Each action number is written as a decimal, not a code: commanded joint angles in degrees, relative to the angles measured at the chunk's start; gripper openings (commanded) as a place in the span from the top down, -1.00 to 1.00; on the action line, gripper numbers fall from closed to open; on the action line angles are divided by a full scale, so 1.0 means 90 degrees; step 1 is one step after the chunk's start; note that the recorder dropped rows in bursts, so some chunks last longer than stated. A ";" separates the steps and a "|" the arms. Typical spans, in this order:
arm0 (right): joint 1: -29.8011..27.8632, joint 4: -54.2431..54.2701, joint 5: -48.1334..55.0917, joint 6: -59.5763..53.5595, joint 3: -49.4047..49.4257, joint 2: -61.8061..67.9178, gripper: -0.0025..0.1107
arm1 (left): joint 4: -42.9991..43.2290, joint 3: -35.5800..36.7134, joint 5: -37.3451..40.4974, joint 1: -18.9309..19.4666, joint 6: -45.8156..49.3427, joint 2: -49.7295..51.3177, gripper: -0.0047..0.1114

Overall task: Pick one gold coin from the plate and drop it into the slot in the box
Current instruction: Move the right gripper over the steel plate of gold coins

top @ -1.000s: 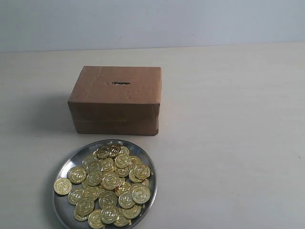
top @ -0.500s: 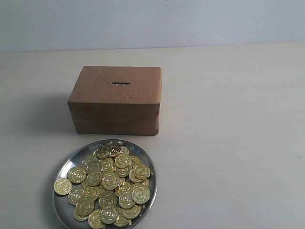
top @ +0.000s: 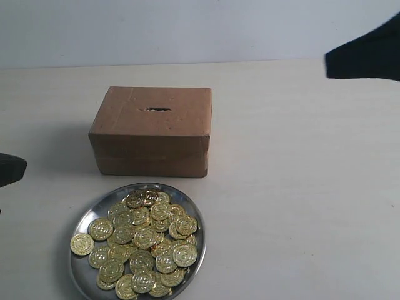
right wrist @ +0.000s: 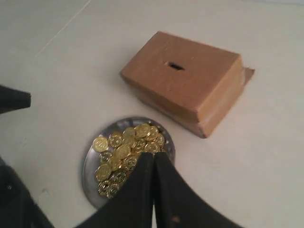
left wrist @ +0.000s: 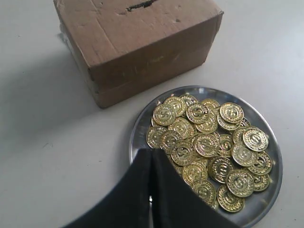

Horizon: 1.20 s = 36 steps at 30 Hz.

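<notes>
The shiny silver plate (top: 88, 214) lies near the front of the table with several gold coins (top: 145, 238) piled in it. Behind it stands the brown cardboard box (top: 151, 130), its dark slot (top: 158, 109) on top. My left gripper (top: 11, 169) pokes in at the left edge, shut and empty; in its wrist view the tips (left wrist: 152, 154) hover over the plate's (left wrist: 137, 130) near rim beside the coins (left wrist: 209, 142). My right gripper (top: 365, 55) hangs high at the upper right, shut and empty (right wrist: 153, 156), looking down on plate (right wrist: 90, 164), coins (right wrist: 126, 149), box (right wrist: 190, 80) and slot (right wrist: 175, 66).
The table (top: 300, 187) is pale and bare around the box and plate. A light wall (top: 187, 28) rises behind the table's far edge. The left gripper (right wrist: 14, 99) also shows as a dark shape in the right wrist view.
Both grippers have come into the exterior view: the left at the left edge, the right at the upper right corner. Box, plate and coins have not moved.
</notes>
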 commanded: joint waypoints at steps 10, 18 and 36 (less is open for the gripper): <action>0.4031 -0.2180 -0.2423 0.1745 -0.1532 0.4459 0.96 | -0.0024 -0.0034 0.0240 -0.0042 0.0357 -0.0003 0.92; 0.4867 -0.4252 -0.1996 0.4053 -0.3084 0.6230 0.96 | -0.0024 -0.0034 0.0275 -0.0042 0.0408 -0.0003 0.92; 0.5134 -0.4768 -0.0413 0.4508 -0.3918 0.7219 0.00 | -0.0024 -0.0034 0.0384 -0.0042 0.0435 -0.0055 0.92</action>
